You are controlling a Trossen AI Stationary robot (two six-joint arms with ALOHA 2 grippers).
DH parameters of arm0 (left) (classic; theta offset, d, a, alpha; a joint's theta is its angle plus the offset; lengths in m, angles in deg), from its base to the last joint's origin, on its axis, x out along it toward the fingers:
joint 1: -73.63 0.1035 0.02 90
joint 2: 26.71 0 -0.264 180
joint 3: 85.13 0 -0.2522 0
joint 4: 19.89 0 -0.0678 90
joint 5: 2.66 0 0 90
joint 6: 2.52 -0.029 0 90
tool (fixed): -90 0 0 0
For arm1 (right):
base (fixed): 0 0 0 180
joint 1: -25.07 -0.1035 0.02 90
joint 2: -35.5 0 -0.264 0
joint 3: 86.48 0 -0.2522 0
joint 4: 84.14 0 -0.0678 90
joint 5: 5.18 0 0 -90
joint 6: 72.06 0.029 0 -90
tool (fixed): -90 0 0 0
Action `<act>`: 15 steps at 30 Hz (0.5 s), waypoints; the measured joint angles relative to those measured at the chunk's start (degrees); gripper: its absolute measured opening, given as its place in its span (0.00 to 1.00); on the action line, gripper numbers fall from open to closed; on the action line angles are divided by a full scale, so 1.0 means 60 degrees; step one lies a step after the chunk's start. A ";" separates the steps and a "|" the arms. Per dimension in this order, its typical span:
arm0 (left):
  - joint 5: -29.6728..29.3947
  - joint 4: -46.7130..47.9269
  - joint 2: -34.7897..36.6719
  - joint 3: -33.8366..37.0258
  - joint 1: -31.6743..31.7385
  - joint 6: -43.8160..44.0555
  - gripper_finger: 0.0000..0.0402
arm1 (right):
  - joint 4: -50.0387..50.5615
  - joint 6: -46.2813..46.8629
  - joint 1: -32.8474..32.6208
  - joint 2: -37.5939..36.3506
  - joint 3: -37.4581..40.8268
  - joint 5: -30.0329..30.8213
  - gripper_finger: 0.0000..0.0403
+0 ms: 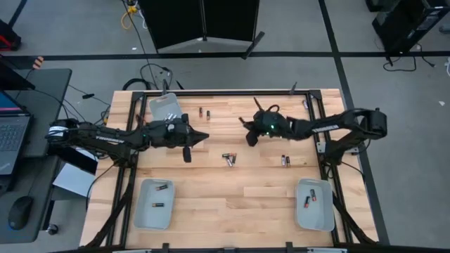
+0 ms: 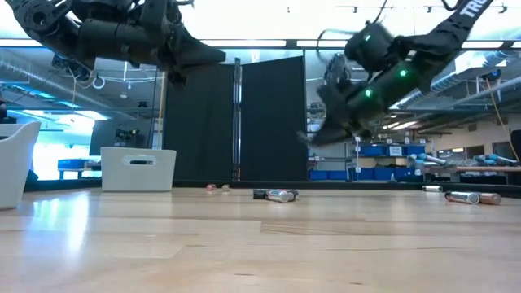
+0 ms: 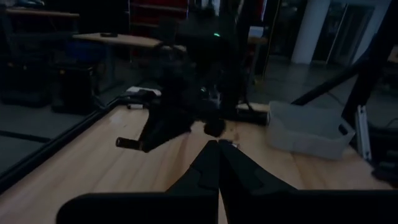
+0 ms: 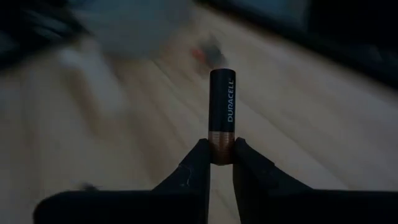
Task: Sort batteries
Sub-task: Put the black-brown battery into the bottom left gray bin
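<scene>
Pale wooden table (image 1: 232,193) fills mid-frame. On it: one grey tray (image 1: 166,107) upper left, another tray (image 1: 154,204) lower left, a third tray (image 1: 314,204) lower right. Loose batteries (image 1: 229,159) at centre, more batteries (image 1: 285,160) to their right, two (image 1: 203,112) near the top.

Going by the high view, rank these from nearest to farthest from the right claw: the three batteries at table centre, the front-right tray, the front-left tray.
Measured from the right claw, which grips a battery:
1. Three batteries, at table centre, just in front of the claw.
2. Front-right tray, at the near right corner.
3. Front-left tray, at the near left corner, farthest.
</scene>
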 joint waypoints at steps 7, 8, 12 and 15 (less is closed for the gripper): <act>0.0007 -0.0326 0.0000 -0.0171 0.0000 0.0030 0.02 | -0.3526 -0.1733 -0.1711 0.0027 0.0245 0.0208 0.13; 0.0007 -0.0350 0.0000 -0.0228 0.0000 -0.0139 0.03 | -0.3753 -0.1912 -0.1869 0.0027 0.0205 0.0263 0.13; 0.0011 -0.0359 -0.0004 -0.0464 -0.0038 -0.0384 0.09 | -0.4510 -0.2616 -0.2355 0.0027 0.0021 0.0380 0.13; 0.0014 -0.0519 -0.0228 -0.0644 -0.0095 -0.0154 0.18 | -0.4814 -0.3053 -0.2590 0.0027 -0.0069 0.0469 0.13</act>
